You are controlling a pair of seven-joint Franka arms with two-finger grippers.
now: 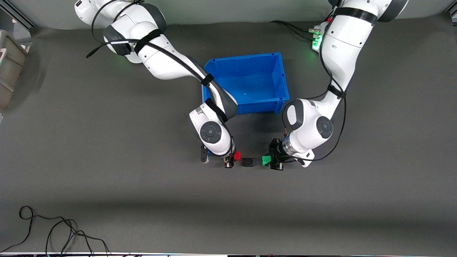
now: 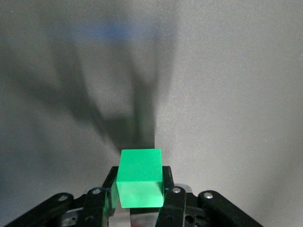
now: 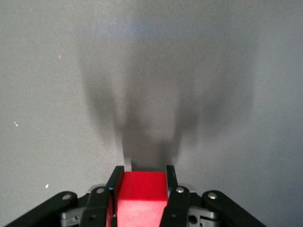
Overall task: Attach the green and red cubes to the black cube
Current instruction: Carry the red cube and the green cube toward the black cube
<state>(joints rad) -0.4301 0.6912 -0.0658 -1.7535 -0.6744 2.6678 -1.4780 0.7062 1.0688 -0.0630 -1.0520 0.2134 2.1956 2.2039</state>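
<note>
The black cube (image 1: 247,162) lies on the grey table, nearer to the front camera than the blue bin. My left gripper (image 1: 268,160) is shut on the green cube (image 1: 266,160), held beside the black cube toward the left arm's end with a small gap. In the left wrist view the green cube (image 2: 139,178) sits between the fingers (image 2: 169,187). My right gripper (image 1: 234,157) is shut on the red cube (image 1: 237,155), beside the black cube toward the right arm's end. In the right wrist view the red cube (image 3: 142,196) fills the jaws. The black cube is out of both wrist views.
An open blue bin (image 1: 282,84) stands farther from the front camera than the cubes, between the two arms. A grey container (image 1: 10,67) sits at the table's edge toward the right arm's end. A black cable (image 1: 53,232) lies near the front edge.
</note>
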